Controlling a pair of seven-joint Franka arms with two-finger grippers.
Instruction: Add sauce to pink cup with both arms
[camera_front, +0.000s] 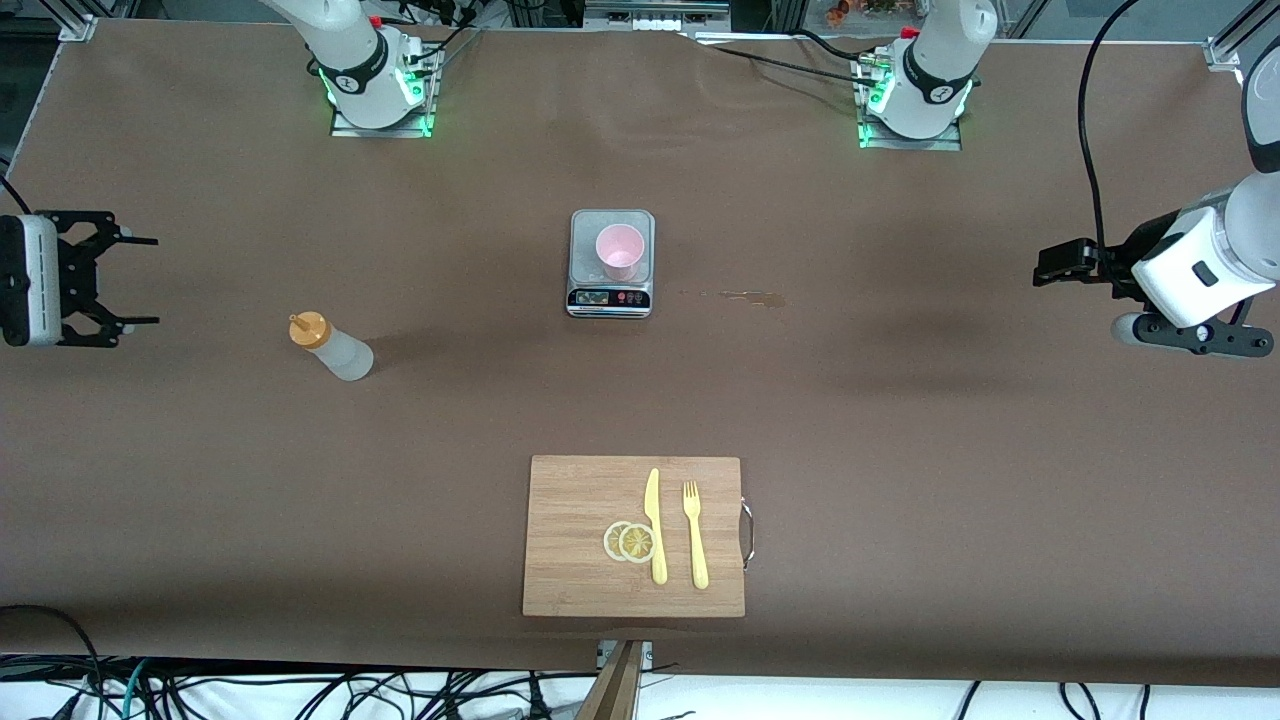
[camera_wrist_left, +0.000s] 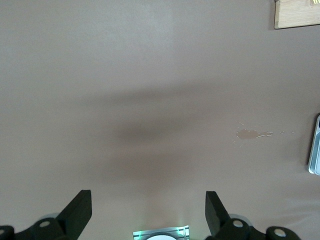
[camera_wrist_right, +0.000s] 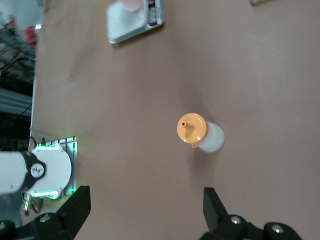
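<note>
The pink cup (camera_front: 620, 250) stands upright on a grey kitchen scale (camera_front: 610, 292) in the middle of the table; its rim just shows in the right wrist view (camera_wrist_right: 132, 4). The sauce bottle (camera_front: 335, 347), whitish with an orange cap, stands upright toward the right arm's end, nearer the front camera than the scale. My right gripper (camera_front: 140, 281) hangs open and empty over the table's edge at that end; the sauce bottle (camera_wrist_right: 200, 132) lies well clear of its fingers (camera_wrist_right: 146, 205). My left gripper (camera_front: 1045, 268) hangs open and empty (camera_wrist_left: 148, 207) over bare table at the left arm's end.
A wooden cutting board (camera_front: 635, 535) near the front edge carries a yellow knife (camera_front: 655, 525), a yellow fork (camera_front: 695, 535) and two lemon slices (camera_front: 630, 542). A small wet spill (camera_front: 750, 296) marks the table beside the scale, toward the left arm's end.
</note>
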